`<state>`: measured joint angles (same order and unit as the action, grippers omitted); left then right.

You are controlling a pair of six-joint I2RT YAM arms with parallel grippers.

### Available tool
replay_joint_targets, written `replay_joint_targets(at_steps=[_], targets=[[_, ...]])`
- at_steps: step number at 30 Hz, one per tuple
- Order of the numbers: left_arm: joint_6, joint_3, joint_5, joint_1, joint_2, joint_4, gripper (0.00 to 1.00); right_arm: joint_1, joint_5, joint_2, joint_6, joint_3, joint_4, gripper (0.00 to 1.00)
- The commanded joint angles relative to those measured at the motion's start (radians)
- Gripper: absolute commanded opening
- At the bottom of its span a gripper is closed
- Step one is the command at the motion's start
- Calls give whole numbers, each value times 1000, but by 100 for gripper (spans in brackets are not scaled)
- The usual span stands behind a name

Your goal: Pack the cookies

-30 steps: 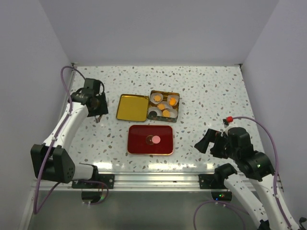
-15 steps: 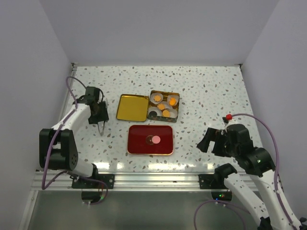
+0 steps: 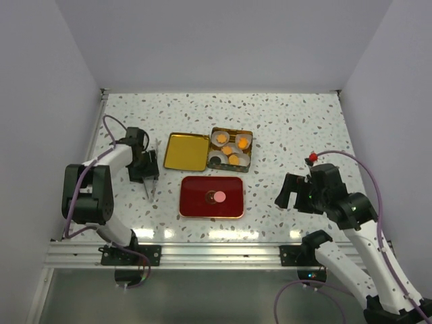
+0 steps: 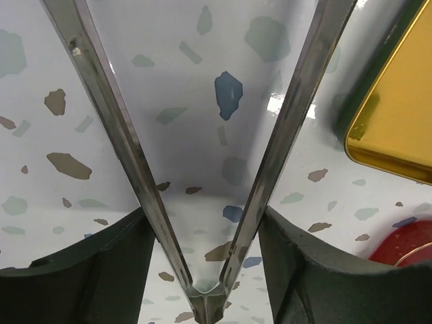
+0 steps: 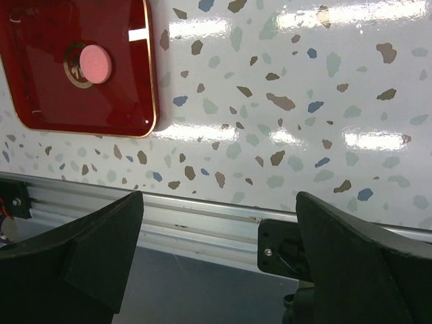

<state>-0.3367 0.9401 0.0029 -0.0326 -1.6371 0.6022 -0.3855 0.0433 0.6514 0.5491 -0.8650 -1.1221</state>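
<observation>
On the speckled surface (image 3: pixel 304 121), the left jaws were clamped on tweezers (image 4: pixel 204 293) — gold lid (image 4: pixel 398 128) just right. The right jaws gaped apart; a pink cookie (image 5: pixel 95 63) lay on a red tray (image 5: pixel 40 67) leftward, orange cookies (image 3: pixel 235 159) in the tin (image 3: pixel 231 129) beyond.

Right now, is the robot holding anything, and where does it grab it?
Left gripper pinches metal tweezers near their joined end; right gripper holds nothing.

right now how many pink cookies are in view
1. The pink cookie lies on the middle of the red lid. More could be hidden under the orange cookies in the open tin.
</observation>
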Motion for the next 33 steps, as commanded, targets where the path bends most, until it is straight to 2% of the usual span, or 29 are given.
replay_joint_targets(at_steps=[1,3,4,5,6,16,20,29,33], targets=[[22,-4,29,10,-38,-39,68,-1,-2,7,-25,-40,39,99],[22,14,20,10,-18,-19,74,-1,-5,11,-25,-39,42,99],[19,20,10,10,-10,-12,89,-1,-5,16,-25,-39,44,99],[19,29,6,10,6,-4,98,-1,-3,17,-25,-39,48,99],[19,46,0,10,16,11,100,-1,0,25,-25,-37,50,99],[-8,235,-73,10,112,113,100,-1,30,91,-34,-32,111,99],[-31,339,-8,-3,112,103,90,-1,41,123,-44,-32,136,99],[-78,532,5,-157,-72,103,78,-1,64,208,-66,-69,177,99],[-82,585,0,-167,-150,104,76,-1,70,235,-78,-86,182,99]])
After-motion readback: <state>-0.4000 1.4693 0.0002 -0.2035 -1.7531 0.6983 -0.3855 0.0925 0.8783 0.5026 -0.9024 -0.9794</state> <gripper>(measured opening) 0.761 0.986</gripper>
